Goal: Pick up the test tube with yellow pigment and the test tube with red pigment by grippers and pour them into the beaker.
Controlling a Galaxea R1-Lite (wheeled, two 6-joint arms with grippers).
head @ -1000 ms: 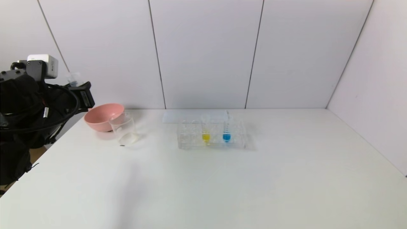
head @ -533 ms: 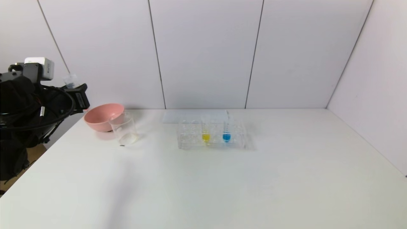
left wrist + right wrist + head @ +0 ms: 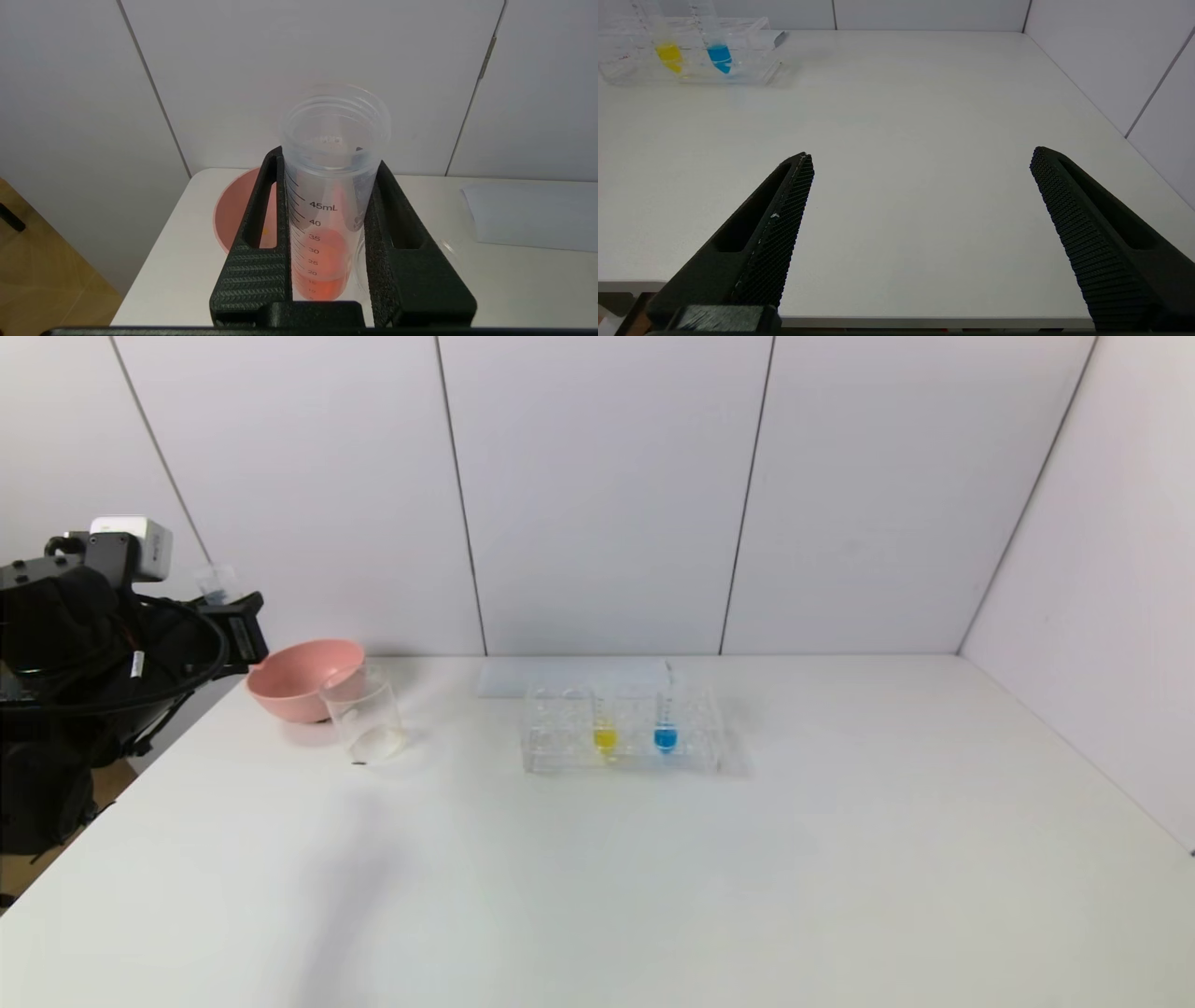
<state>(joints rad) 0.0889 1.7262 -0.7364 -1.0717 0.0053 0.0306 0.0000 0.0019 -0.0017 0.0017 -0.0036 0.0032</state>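
Gripping: left gripper (image 3: pixel 329 158) fingers clamp test tube with red pigment (image 3: pixel 327 196) between them.
Tube: clear, graduated, red-orange liquid low, open mouth above fingertips.
Right gripper (image 3: pixel 920 158): fingers spread, nothing between.

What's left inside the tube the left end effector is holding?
The test tube with red pigment, clamped in the left end effector, shows red-orange colour low in its barrel. The pink bowl lies behind it, so liquid and bowl cannot be told apart.
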